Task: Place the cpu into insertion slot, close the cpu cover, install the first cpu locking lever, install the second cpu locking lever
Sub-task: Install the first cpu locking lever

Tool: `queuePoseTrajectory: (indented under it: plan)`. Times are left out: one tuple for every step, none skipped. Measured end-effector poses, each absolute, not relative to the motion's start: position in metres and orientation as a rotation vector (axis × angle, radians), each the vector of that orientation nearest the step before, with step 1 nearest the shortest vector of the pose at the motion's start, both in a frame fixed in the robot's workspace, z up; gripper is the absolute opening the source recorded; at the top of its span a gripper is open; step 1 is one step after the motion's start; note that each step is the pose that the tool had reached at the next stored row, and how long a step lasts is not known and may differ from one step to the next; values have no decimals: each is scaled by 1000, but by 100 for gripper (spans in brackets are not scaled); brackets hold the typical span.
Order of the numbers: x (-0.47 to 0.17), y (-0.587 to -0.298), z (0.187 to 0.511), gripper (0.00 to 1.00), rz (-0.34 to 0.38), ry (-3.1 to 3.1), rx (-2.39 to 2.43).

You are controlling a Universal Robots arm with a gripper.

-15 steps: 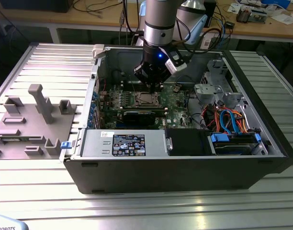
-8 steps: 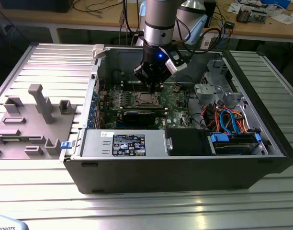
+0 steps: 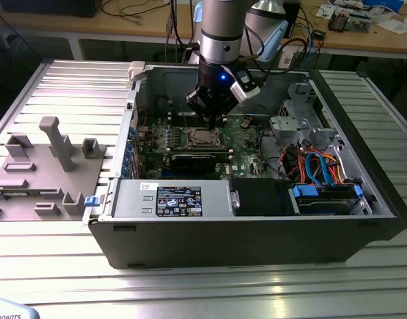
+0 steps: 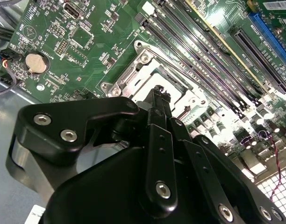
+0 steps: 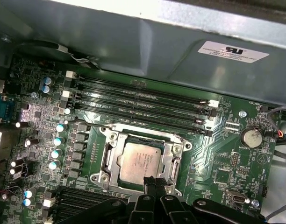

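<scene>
The cpu point(image 5: 139, 161), a pale square chip, lies flat in the motherboard socket point(image 3: 203, 137). The cpu cover point(image 5: 174, 156), a silvery frame with an open centre, lies down around it; in the second wrist view the cpu cover point(image 4: 133, 77) shows beside the fingertips. My gripper point(image 5: 151, 179) hangs just over the socket's edge, fingers pressed together with nothing visible between them. In the second wrist view my gripper point(image 4: 158, 89) points down at the socket. In the exterior view my gripper point(image 3: 213, 123) stands inside the open computer case. I cannot tell how the locking levers sit.
Memory slots point(image 5: 138, 100) run beside the socket, and a coin battery point(image 5: 251, 137) sits on the board. Inside the case are a grey drive cage point(image 3: 293, 123), blue and orange cables point(image 3: 320, 166) and a power supply point(image 3: 170, 199). Grey fixtures point(image 3: 57, 143) stand at the exterior view's left.
</scene>
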State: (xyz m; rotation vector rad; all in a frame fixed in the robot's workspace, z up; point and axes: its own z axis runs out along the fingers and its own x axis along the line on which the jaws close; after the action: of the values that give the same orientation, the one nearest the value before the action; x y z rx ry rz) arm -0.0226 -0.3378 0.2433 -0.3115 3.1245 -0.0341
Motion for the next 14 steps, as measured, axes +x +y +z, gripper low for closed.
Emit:
queuePoseTrajectory:
  plan:
    - [-23,-338,243,11,-34,3124,-314]
    - [-23,-338,243,11,-34,3124,-316]
    - [-23,-338,243,11,-34,3124,-319]
    - [-23,-338,243,11,-34,3123,-321]
    - [-23,-338,243,11,-34,3123,-324]
    - [-23,-338,243,11,-34,3123,-327]
    - [-23,-338,243,11,-34,3122,-330]
    - [-23,-338,243,11,-34,3122,-333]
    - [-23,-338,243,11,-34,3122,-337]
    - [-23,-338,243,11,-34,3121,-340]
    - [-23,-338,243,11,-34,3121,-342]
    - [-23,-338,243,11,-34,3121,-346]
    - [-23,-338,243,11,-34,3120,-349]
    - [-23,-338,243,11,-34,3120,-351]
